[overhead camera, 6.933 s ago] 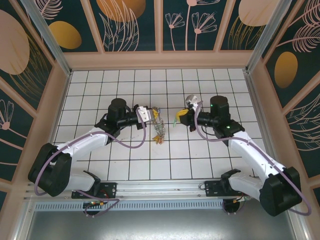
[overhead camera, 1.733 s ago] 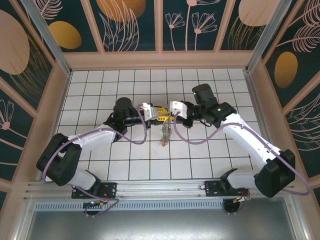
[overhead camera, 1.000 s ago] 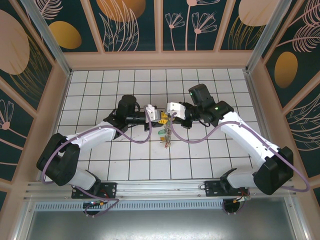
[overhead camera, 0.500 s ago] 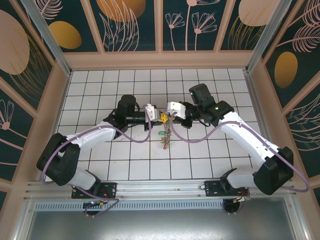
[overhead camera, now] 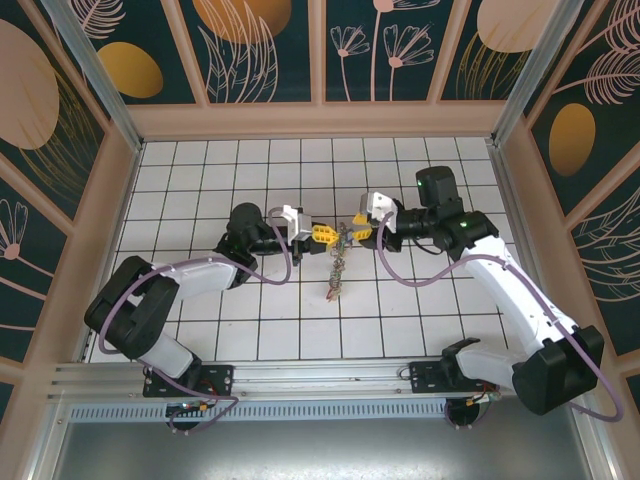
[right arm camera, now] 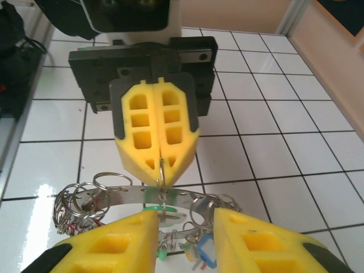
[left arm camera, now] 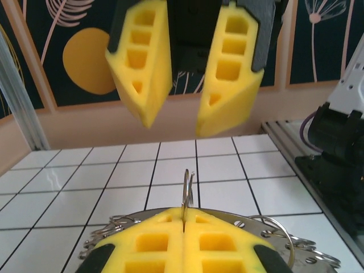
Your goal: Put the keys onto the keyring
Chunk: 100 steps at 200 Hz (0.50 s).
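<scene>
Bright even light w/ soft shadows, some glare on tiles (right arm camera: 25,196)

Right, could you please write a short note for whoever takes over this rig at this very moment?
Left gripper: shut on a thin wire split ring at the edge of the flat grey metal keyring.
Right gripper: open, facing it, holding nothing.
Small metal keys with coloured tags: hanging under the keyring.
Done: bunch held up.
Left: cannot tell whether every key is on; check.
</scene>
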Available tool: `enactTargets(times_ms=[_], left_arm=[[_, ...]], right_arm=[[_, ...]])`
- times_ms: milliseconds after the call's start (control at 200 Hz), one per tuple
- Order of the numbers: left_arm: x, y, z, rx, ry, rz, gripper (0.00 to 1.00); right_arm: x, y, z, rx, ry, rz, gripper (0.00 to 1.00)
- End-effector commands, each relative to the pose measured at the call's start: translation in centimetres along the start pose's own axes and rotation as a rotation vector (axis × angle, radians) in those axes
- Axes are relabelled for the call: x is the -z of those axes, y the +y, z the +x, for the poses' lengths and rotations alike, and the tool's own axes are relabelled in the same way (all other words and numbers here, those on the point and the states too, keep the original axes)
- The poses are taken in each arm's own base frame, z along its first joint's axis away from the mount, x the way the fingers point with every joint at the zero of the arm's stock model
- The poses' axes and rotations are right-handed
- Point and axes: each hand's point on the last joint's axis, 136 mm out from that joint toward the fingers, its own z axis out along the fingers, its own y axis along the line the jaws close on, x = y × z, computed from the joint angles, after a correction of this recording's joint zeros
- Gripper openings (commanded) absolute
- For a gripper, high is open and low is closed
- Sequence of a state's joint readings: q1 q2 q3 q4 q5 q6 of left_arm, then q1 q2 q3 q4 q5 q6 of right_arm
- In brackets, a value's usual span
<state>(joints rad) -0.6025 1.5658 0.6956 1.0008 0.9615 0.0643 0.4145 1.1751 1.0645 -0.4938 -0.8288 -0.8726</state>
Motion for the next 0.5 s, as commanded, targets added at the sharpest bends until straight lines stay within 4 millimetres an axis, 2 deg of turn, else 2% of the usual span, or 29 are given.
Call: enactTargets(times_ms=[0, 235, 495], left_arm=[[-0.1, -0.7, -2.9, -0.066, -0.096, 0.041, 0.0], [-0.2, -0.9, -3.0, -0.056, -0.106, 0.061, 0.0], [-0.2, -0.6, -2.9, -0.055, -0.104, 0.053, 0.0]], right_arm=[[-0.1, 1.3, -1.0, -0.032, -0.081, -0.088, 0.31], [-1.4, 1.0, 0.1, -0.038, -0.046, -0.089, 0.31], [-2.2, 1.2, -0.2, -0.027, -0.059, -0.118, 0.32]])
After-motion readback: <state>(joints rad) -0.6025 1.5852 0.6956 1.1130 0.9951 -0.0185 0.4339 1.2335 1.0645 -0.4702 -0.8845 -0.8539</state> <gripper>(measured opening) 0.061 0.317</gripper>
